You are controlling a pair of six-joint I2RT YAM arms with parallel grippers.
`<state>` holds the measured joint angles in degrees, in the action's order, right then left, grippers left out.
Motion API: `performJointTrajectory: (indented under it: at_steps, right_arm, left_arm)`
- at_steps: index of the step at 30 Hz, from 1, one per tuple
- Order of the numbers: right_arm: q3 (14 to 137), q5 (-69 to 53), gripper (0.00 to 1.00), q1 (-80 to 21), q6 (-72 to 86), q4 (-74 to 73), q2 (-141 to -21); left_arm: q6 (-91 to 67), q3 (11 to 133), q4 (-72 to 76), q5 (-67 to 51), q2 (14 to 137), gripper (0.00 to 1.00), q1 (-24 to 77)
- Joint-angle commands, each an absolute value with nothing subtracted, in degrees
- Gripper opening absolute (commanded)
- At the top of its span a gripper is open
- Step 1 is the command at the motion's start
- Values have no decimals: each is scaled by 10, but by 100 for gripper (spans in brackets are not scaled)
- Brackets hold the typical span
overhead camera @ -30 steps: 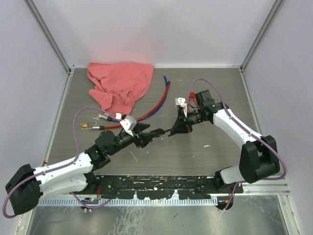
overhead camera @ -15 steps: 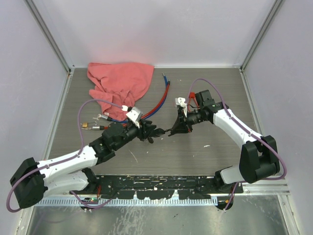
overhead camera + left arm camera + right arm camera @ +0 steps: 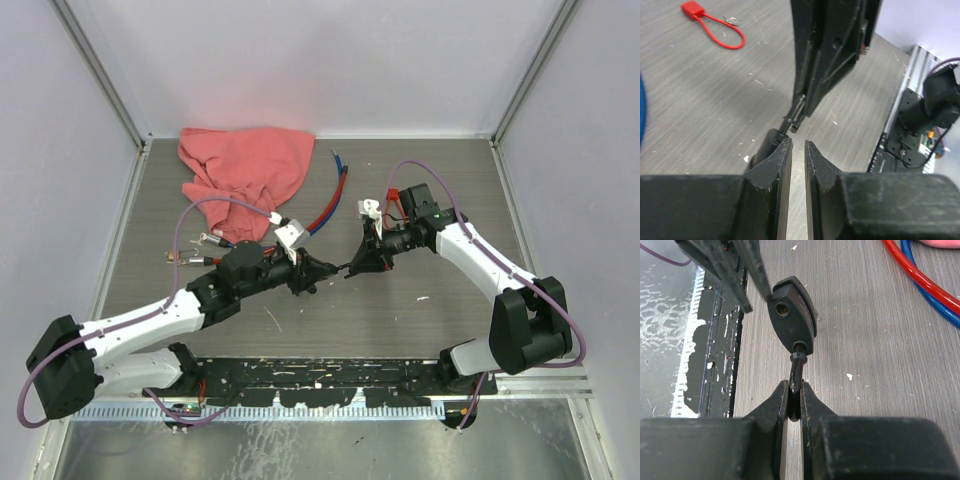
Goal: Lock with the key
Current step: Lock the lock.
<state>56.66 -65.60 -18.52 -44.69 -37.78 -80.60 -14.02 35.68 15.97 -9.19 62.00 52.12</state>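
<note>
The lock is a small black body [image 3: 792, 315] with a round keyhole [image 3: 781, 310] and a black cable [image 3: 796, 371] coming out of it. My right gripper [image 3: 794, 387] is shut on that cable and holds the lock well above the table [image 3: 450, 170]. My left gripper [image 3: 798, 145] faces it, its fingertips [image 3: 757, 282] right beside the keyhole. Its jaws stand a narrow slit apart, with only table showing between them. The lock body [image 3: 765, 145] lies just left of the left finger. A small silver piece [image 3: 731, 20] by a red loop could be the key; I cannot tell.
A pink cloth [image 3: 245, 175] lies at the back left, with red and blue cables [image 3: 330, 205] running past it. Metal connectors [image 3: 195, 250] lie at the left. A red loop tag [image 3: 715, 22] rests behind the right arm. A black rail [image 3: 320, 375] lines the near edge.
The left arm has swung rightward, bringing its gripper to the lock, and its jaws have narrowed from wide to a slit. The right arm has not moved.
</note>
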Motion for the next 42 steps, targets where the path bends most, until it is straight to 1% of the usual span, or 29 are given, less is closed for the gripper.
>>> performJointTrajectory:
  at_steps: [1,10,15,17,20,21,22,25,28,30,33,38,42]
  right_arm:
    - [582,-699,1,-183,-446,-356,-777]
    - [582,-691,1,-183,-440,-352,-775]
    - [582,-688,1,-183,-440,-352,-774]
    - [582,-688,1,-183,-439,-352,-774]
    - [582,-689,1,-183,-439,-352,-773]
    - [583,-689,1,-183,-440,-352,-773]
    - [582,-689,1,-183,-440,-352,-773]
    - [582,-689,1,-183,-440,-353,-774]
    - [582,-688,1,-183,-440,-353,-774]
    - [582,-688,1,-183,-440,-352,-774]
    - [582,-687,1,-183,-440,-352,-775]
    - [582,-684,1,-183,-440,-352,-777]
    - [583,-683,1,-183,-439,-352,-779]
  left_arm:
    - [-170,381,157,-174,643,17,523]
    - [-211,396,174,-241,687,18,523]
    - [-230,402,171,-278,696,20,522]
    - [-236,400,169,-263,684,25,523]
    - [-241,397,147,-197,642,40,518]
    - [-250,399,128,-176,627,48,510]
    - [-261,403,113,-160,615,51,498]
    - [-306,411,86,-158,594,55,441]
    - [-361,424,61,-178,608,55,387]
    - [-376,441,38,-186,630,53,373]
    - [-379,466,19,-206,665,50,371]
    - [-388,482,23,-262,703,41,372]
    - [-406,474,31,-311,720,38,372]
